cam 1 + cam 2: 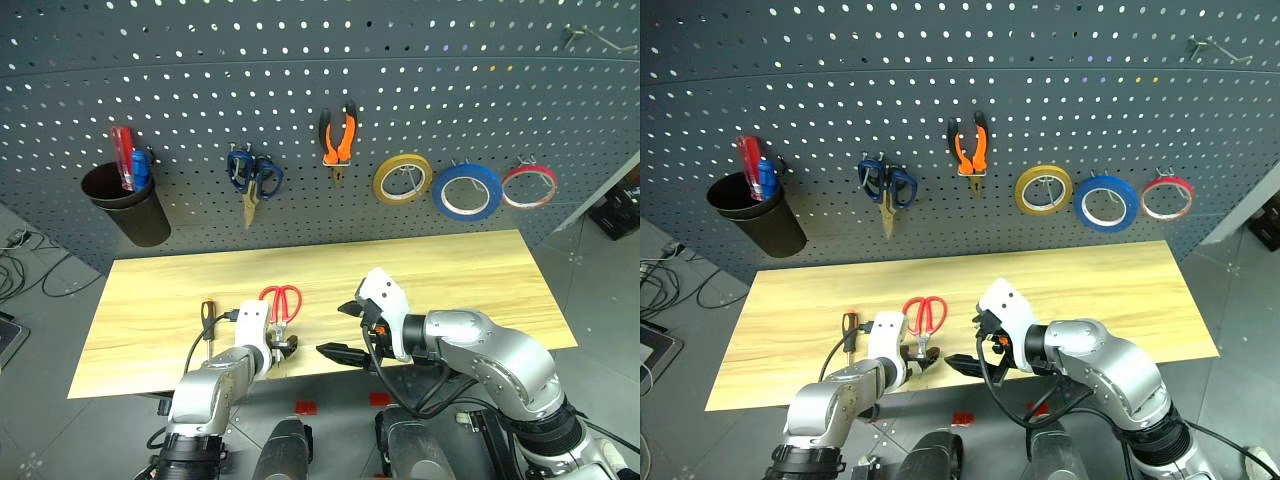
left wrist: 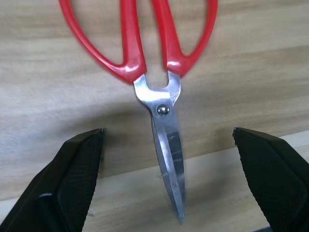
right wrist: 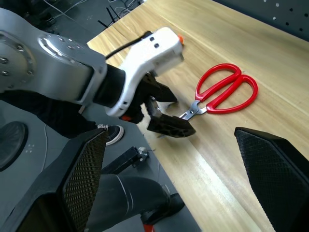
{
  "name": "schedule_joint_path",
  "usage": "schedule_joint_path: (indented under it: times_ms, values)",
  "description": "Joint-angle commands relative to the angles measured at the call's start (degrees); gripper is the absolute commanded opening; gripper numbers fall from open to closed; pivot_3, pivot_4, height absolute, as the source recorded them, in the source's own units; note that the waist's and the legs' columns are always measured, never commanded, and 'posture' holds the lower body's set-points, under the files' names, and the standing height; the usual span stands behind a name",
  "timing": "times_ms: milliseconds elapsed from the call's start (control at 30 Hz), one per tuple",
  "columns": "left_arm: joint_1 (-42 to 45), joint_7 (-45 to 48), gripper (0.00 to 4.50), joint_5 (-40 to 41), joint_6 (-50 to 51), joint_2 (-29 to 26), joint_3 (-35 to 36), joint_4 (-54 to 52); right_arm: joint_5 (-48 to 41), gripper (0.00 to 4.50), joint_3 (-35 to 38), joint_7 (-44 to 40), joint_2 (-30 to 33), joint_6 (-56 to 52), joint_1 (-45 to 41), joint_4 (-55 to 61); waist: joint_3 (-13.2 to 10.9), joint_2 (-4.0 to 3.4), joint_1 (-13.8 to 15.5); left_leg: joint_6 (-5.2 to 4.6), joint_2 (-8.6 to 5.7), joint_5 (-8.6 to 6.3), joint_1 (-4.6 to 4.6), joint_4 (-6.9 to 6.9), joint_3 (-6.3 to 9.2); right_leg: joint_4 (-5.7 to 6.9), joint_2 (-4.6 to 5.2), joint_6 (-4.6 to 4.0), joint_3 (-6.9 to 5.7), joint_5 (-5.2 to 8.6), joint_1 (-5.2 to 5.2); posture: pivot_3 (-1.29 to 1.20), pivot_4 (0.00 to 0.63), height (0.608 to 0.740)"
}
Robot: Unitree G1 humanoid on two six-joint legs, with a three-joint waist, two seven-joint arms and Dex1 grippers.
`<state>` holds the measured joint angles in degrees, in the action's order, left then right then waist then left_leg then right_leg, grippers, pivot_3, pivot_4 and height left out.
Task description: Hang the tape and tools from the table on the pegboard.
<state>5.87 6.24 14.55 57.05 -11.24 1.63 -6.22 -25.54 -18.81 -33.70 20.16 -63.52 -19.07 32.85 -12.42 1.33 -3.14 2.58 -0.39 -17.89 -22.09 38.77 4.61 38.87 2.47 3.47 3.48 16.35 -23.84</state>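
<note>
On the table [image 1: 450,270], near its front edge, you find the red-handled scissors [image 1: 281,303] lying flat with the blades pointing toward the robot. Your left gripper [image 2: 166,159] hangs over those blades with its jaws spread wide, one finger on either side and neither touching the metal. Just beside the scissors lies the screwdriver [image 1: 208,318]. Your right gripper [image 1: 345,330] hovers off the front edge, jaws wide apart and empty. Up on the pegboard [image 1: 300,90] you see the pliers [image 1: 338,142] and the blue tape [image 1: 467,191] already hanging.
</note>
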Motion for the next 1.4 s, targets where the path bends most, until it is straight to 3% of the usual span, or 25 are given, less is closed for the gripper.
schedule_joint_path:
  times_ms: [33, 100, 200, 500, 767, 867, 1067, 1400]
  values:
    - [1.3, -1.2, 4.49, -0.4, 1.7, 1.9, 0.8, 3.7, -3.3, 4.5, 2.2, 0.0, -0.3, -1.7, -0.6, 2.6, 0.0, -0.04, 0.0, 0.0, -0.01, 0.0, 0.07, 0.0, 0.01, -0.02, 0.02, 0.0, -0.03, 0.0, 0.1, -0.03, 0.252, 0.74]
    - [2.7, -1.7, 4.49, -1.2, 1.5, 2.3, 0.7, 6.3, -5.1, 4.5, 3.5, 0.0, -0.7, -3.3, -0.4, 3.0, -0.1, -0.07, 0.0, 0.0, -0.03, 0.0, 0.2, 0.0, 0.03, -0.1, 0.04, 0.0, -0.07, 0.0, 0.27, -0.03, 0.252, 0.74]
    - [4.6, -2.7, 3.89, -1.9, 2.1, 3.2, 1.1, 9.7, -8.1, 4.5, 6.0, 0.4, -1.4, -6.2, 0.0, 3.4, -0.1, -0.12, 0.0, -0.01, -0.05, 0.0, 0.33, 0.0, 0.16, -0.21, 0.08, 0.01, -0.24, 0.0, 0.53, -0.04, 0.259, 0.74]
    - [6.0, -2.5, 1.16, -3.3, 6.0, 3.8, -0.9, 12.7, -12.5, 4.5, 8.4, 1.4, -1.3, -9.4, -0.2, 3.5, -0.1, -0.3, 0.0, -0.03, -0.15, 0.02, 0.3, -0.01, 0.38, -0.3, 0.25, 0.02, -0.58, 0.01, 0.68, -0.04, 0.254, 0.74]
    - [4.3, -2.0, 1.16, -4.2, 2.8, 3.3, -0.9, 10.4, -13.6, 4.5, 7.7, 3.1, -1.4, -8.6, 0.8, 4.0, -0.1, -0.31, 0.0, -0.03, -0.18, 0.03, 0.28, -0.02, 0.5, -0.34, 0.36, 0.03, -0.77, 0.02, 0.71, -0.04, 0.251, 0.74]
    - [3.4, -1.6, 1.72, -4.0, 0.7, 3.3, 0.3, 8.6, -13.3, 4.5, 7.5, 3.3, -1.0, -8.1, 1.2, 4.1, -0.1, -0.31, 0.0, -0.03, -0.17, 0.03, 0.27, -0.04, 0.51, -0.36, 0.36, 0.03, -0.79, 0.02, 0.7, -0.04, 0.249, 0.74]
    - [2.3, -2.3, 3.48, -7.2, 0.5, 0.7, -3.7, 5.7, -13.3, 4.5, 7.4, 3.2, 0.1, -7.0, 1.5, 4.1, -0.1, -0.32, 0.0, -0.02, -0.16, 0.03, 0.26, -0.07, 0.57, -0.37, 0.35, 0.03, -0.85, 0.02, 0.7, -0.03, 0.246, 0.74]
    - [2.7, -3.7, 3.48, -8.8, 11.0, 1.8, -6.2, 3.0, -16.6, 4.5, 9.6, 2.8, 1.5, -7.2, 2.0, 4.4, -0.2, -0.33, 0.0, -0.03, -0.17, 0.03, 0.17, -0.11, 0.67, -0.46, 0.34, 0.04, -0.92, 0.03, 0.69, -0.03, 0.245, 0.74]
